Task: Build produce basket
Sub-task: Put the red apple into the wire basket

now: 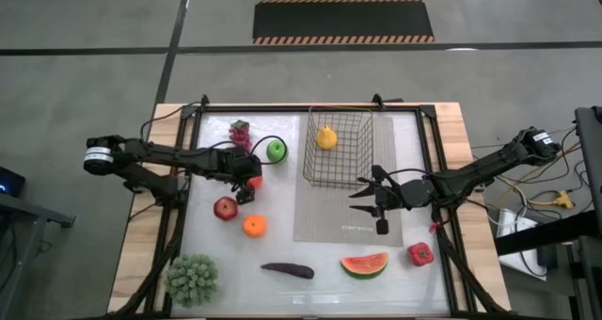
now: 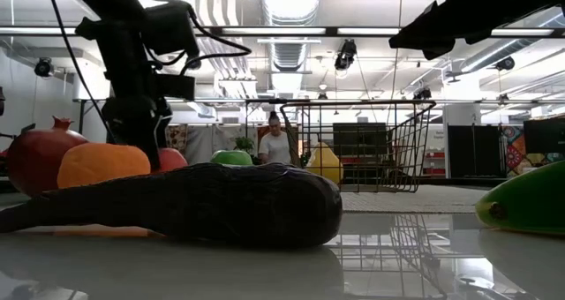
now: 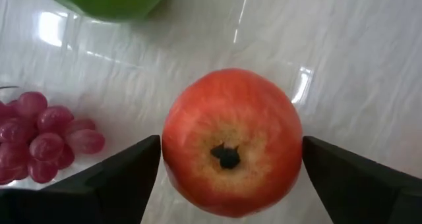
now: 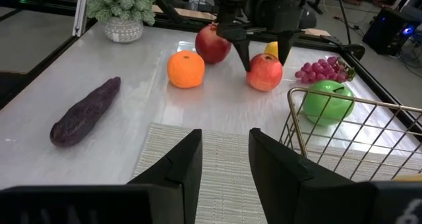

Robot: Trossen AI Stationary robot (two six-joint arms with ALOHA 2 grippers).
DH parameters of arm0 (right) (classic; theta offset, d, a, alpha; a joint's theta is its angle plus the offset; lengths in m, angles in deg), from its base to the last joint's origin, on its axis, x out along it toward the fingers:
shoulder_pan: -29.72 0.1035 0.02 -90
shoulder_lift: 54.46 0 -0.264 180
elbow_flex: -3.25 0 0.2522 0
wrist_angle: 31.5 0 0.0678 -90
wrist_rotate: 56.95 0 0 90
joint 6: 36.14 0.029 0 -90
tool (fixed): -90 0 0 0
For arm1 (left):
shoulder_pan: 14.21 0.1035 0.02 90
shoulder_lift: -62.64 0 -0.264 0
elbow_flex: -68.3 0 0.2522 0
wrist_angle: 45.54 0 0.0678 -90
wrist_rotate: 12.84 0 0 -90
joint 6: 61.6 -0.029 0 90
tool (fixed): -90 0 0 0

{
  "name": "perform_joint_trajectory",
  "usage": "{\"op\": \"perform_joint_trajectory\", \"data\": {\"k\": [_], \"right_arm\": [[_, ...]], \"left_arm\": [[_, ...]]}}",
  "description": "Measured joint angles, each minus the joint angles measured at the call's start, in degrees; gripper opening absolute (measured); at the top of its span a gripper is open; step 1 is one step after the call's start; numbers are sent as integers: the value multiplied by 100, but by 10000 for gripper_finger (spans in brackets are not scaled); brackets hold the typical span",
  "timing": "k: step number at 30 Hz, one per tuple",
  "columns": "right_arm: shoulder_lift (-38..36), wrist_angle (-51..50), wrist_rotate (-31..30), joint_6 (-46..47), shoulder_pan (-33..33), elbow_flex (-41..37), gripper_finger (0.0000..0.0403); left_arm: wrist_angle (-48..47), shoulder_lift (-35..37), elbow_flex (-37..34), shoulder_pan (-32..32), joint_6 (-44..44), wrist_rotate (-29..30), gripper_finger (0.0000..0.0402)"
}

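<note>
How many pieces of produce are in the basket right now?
1: the yellow pear lies inside the basket, near its far corner on the left arm's side. The open mesh shows nothing else in it.

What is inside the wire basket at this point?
Only a yellow pear lies inside the basket, near its far left corner. The mesh hides nothing from above; all other produce is on the table outside.

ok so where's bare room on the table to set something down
Free: the white top between the orange and the grey mat, and between the potted plant and eggplant. Crowded: around the left gripper, by the grapes and green apple.
</note>
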Motion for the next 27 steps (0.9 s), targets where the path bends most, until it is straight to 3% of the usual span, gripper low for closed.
{"op": "perform_joint_trajectory", "data": {"k": [8,15,22,27], "right_arm": [[0,-28,2,0,1,0,112],[-175,-243,0,-327,0,-2,112],[-656,-241,1,-1017,-3,-109,111],[-1125,14,2,-1499,-128,-377,111]], "left_arm": [[-29,2,33,-3,14,0,264],[-581,0,580,-162,439,-2,261],[-1409,0,1868,-613,1043,22,263],[-1259,0,2662,-963,1188,321,264]]}}
